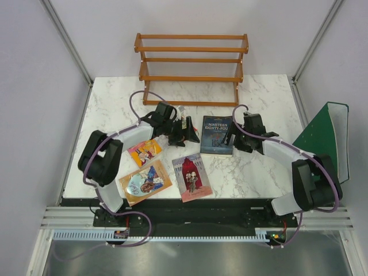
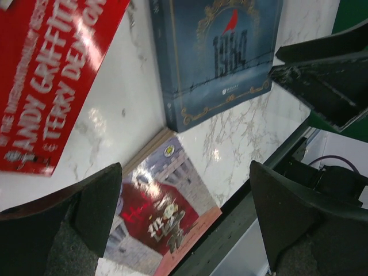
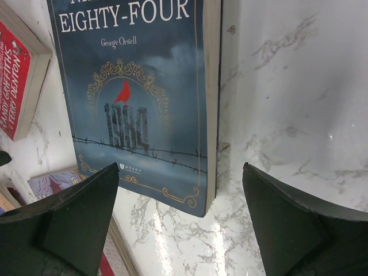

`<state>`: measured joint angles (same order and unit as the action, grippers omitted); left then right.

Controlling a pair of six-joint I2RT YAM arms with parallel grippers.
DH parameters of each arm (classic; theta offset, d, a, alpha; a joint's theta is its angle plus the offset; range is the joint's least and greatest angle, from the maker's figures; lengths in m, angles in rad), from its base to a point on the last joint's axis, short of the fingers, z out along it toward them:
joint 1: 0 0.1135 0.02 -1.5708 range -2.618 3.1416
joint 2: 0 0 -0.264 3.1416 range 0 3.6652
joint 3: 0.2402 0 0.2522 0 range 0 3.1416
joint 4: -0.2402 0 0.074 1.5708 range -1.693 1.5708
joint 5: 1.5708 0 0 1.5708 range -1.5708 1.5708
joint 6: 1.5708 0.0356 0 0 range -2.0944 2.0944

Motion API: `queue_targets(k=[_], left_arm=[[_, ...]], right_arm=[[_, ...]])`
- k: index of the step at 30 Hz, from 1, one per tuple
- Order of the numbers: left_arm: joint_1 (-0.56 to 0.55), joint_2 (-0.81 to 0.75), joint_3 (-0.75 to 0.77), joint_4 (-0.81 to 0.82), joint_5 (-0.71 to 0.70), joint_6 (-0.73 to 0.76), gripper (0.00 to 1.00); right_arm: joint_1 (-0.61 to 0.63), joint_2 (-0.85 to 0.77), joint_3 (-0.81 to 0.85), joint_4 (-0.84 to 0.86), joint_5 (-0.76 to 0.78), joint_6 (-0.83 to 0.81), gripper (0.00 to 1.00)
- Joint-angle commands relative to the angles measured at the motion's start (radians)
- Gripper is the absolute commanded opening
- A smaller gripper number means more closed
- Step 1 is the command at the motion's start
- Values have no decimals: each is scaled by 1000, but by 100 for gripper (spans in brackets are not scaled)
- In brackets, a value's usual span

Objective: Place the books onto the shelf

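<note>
The left gripper (image 1: 187,135) and right gripper (image 1: 236,138) are held wide open, with nothing gripped, on either side of the dark blue book (image 1: 217,135), which is laid flat on the table (image 1: 264,98). The red book (image 2: 52,75) is seen beside it, apparently partly under the left gripper. The pink book (image 1: 191,176), orange book (image 1: 145,182) and purple-orange book (image 1: 144,152) are spread nearer the arm bases, well apart from the shelf (image 1: 191,66).

Bright even light; glare spots on tabletop (image 2: 215,154); left wrist view blurred.
</note>
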<state>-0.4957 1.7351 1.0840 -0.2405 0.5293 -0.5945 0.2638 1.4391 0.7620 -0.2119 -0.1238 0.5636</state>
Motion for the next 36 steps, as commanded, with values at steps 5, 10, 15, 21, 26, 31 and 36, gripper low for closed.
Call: queue_targets(k=[5, 10, 15, 21, 26, 31, 36], left_arm=[[-79, 217, 238, 13, 47, -47, 97], [-110, 299, 278, 13, 47, -70, 97], [-130, 343, 304, 13, 80, -88, 96], [-159, 359, 341, 13, 89, -103, 96], [-165, 345, 338, 12, 83, -100, 96], [-164, 296, 300, 12, 46, -79, 95], [-150, 157, 182, 4, -187, -68, 96]], right_arm=[[0, 86, 11, 136, -105, 67, 92], [3, 112, -44, 251, -174, 131, 84], [58, 107, -55, 348, -177, 147, 81], [87, 41, -125, 523, -188, 212, 78], [100, -9, -142, 491, -114, 217, 43], [100, -34, -148, 439, -82, 206, 0], [100, -161, -174, 427, -77, 187, 0]])
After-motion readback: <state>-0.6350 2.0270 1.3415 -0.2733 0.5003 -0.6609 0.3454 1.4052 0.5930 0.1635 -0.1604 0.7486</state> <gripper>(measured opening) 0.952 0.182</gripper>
